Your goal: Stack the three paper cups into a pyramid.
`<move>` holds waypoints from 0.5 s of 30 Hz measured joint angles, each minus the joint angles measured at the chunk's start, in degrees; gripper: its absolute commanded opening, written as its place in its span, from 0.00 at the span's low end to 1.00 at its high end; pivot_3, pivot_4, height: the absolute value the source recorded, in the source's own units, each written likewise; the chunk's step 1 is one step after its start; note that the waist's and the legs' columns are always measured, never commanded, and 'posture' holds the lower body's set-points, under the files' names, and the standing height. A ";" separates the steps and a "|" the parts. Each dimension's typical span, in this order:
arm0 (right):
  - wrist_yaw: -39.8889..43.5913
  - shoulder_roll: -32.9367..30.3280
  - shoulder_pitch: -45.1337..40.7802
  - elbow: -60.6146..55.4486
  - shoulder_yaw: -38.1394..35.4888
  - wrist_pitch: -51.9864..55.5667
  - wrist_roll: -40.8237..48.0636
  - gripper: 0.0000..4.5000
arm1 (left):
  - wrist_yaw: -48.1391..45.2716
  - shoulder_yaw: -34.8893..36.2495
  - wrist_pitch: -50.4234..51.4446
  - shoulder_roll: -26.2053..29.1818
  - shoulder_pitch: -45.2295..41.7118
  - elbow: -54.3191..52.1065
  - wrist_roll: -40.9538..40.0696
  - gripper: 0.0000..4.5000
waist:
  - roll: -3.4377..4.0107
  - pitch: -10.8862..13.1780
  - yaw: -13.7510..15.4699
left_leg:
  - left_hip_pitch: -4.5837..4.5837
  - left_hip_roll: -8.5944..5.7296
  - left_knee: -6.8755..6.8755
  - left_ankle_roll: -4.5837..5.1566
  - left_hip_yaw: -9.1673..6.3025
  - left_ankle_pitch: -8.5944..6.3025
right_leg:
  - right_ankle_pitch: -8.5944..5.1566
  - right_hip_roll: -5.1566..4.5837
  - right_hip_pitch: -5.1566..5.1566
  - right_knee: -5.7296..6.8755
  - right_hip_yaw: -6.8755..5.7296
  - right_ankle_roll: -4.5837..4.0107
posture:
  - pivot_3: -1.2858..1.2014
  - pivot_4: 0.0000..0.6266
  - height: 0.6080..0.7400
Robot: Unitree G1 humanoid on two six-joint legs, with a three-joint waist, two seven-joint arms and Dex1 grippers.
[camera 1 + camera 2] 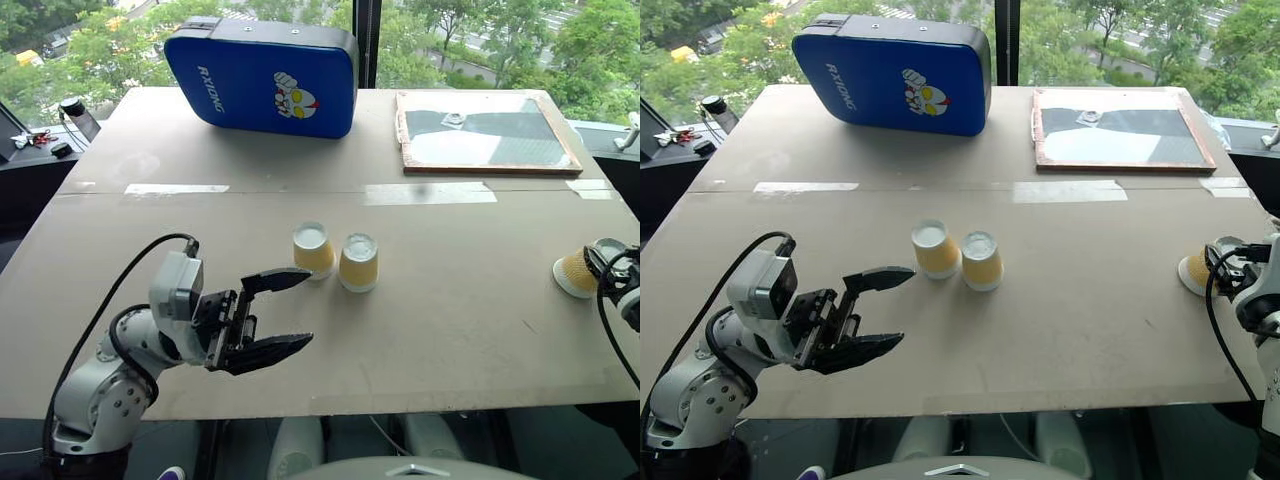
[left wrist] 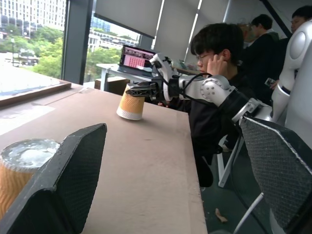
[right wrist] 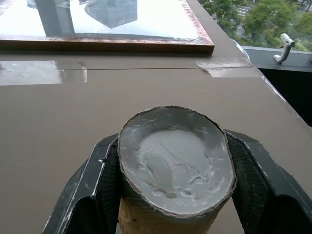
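Right wrist view shows the third cup [image 3: 175, 165] squeezed between the right gripper [image 3: 173, 190] fingers near the table [image 1: 450, 330] right edge; the eye views show two cups [image 1: 336, 255] upside down mid-table, left gripper [image 1: 280, 312] spread wide beside them.

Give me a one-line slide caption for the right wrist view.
Right gripper clamped on an upside-down paper cup above the tabletop, framed board beyond.

3 yellow-tan ribbed paper cups [image 1: 313, 249], white bases; blue case [image 1: 262, 77]
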 measured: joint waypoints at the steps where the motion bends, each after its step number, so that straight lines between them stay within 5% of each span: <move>1: 0.94 -0.72 -1.53 -1.81 1.05 0.84 1.74 0.50 | 0.46 0.90 -0.72 -0.55 0.85 1.16 0.35 1.00 | 0.04 0.03 -0.35 | 0.01 0.00 -0.03 0.00 -0.03 0.00 | 0.00 0.01 0.00 0.01 -0.02 0.00 | 0.52 0.24 1.00; 7: 4.83 -3.03 -18.31 -10.92 14.46 9.66 13.92 0.50 | 1.64 8.17 -6.12 -2.20 6.83 8.79 3.50 1.00 | -0.16 0.13 -0.22 | -0.05 0.05 -0.14 0.00 -0.21 0.00 | -0.01 0.04 -0.07 -0.03 -0.17 -0.04 | 0.52 0.24 1.00; 15: 7.28 1.68 -38.71 -9.61 35.64 16.71 15.66 0.50 | -2.48 14.57 -5.56 -0.24 9.02 11.60 0.08 1.00 | -0.23 0.09 -0.04 | -0.97 0.04 0.14 0.01 -0.27 0.01 | 0.02 -0.19 -0.88 0.10 -0.34 0.00 | 0.52 0.24 1.00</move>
